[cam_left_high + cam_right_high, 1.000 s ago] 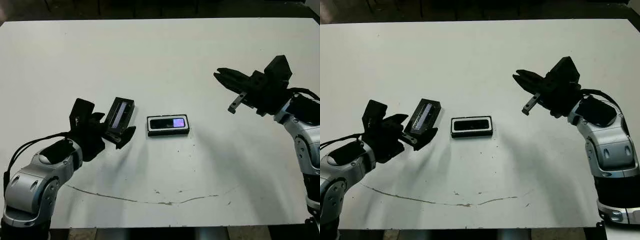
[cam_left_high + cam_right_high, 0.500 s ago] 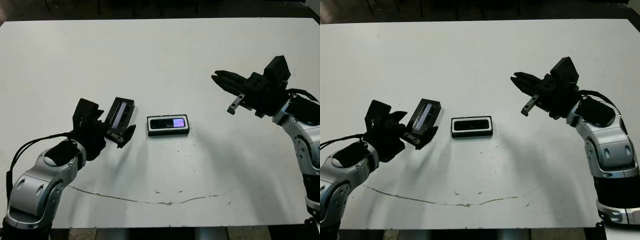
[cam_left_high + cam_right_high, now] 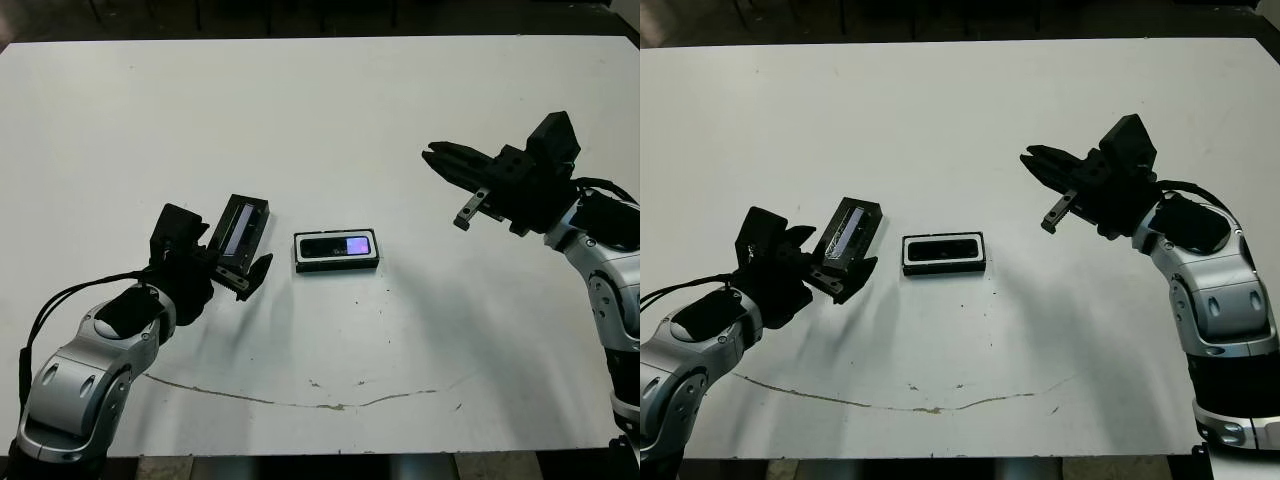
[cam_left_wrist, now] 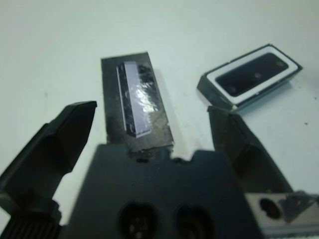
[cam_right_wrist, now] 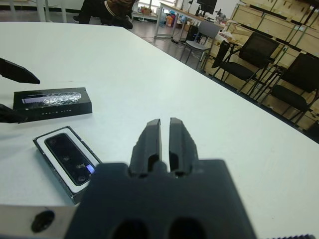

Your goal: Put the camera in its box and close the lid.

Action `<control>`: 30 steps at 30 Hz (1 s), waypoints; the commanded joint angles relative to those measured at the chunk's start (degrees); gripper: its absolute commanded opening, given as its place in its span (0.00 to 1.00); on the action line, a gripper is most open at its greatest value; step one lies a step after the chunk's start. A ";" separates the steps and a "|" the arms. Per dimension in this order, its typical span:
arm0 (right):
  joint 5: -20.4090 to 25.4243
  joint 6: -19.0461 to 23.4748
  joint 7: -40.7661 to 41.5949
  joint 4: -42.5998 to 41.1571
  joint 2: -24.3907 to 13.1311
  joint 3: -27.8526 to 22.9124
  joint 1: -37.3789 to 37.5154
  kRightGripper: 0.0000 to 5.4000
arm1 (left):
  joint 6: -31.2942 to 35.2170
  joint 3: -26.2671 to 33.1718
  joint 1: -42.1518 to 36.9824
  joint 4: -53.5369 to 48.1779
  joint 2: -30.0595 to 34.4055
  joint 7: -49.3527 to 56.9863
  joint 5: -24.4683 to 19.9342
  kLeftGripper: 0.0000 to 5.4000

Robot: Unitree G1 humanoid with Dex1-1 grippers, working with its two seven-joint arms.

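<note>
The box (image 3: 337, 251) lies flat in the middle of the table, and the camera (image 3: 340, 246) rests inside it with its purple patch showing. Left of it the lid (image 3: 240, 230) sits on the table, its glossy strip facing up. My left gripper (image 3: 230, 256) is open and straddles the lid's near end. In the left wrist view the fingers (image 4: 55, 144) stand clear of the lid (image 4: 137, 107) on both sides. My right gripper (image 3: 436, 157) hovers above the table to the right of the box, shut on nothing.
A thin dark scratch (image 3: 300, 400) runs across the table near its front edge. In the right wrist view, office chairs (image 5: 249, 64) and a seated person (image 5: 107, 7) show beyond the far table edge.
My left hand has barely moved at the lid, which has stayed put. The right gripper has drifted slightly left. Box and camera have not moved.
</note>
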 commanded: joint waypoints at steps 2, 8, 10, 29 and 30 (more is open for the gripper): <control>0.12 0.97 -0.02 0.58 -0.11 0.03 1.72 0.00 | 0.59 -0.25 0.80 1.49 -1.12 2.19 1.17 1.00; -0.01 0.71 0.24 1.10 -0.49 -0.01 1.90 0.00 | -1.03 -0.70 1.44 2.48 -3.14 5.93 3.72 1.00; -0.17 0.94 0.15 0.86 -0.69 0.03 1.97 0.00 | -2.40 -1.13 1.74 2.90 -3.02 6.09 4.58 1.00; 0.11 -0.58 0.54 1.53 -0.39 -0.56 3.07 0.00 | -0.15 0.05 1.58 7.73 -5.28 2.70 0.72 1.00; 0.12 -0.95 0.66 1.68 -0.35 -0.62 3.12 0.00 | -0.26 0.08 1.65 8.10 -5.40 2.84 0.71 1.00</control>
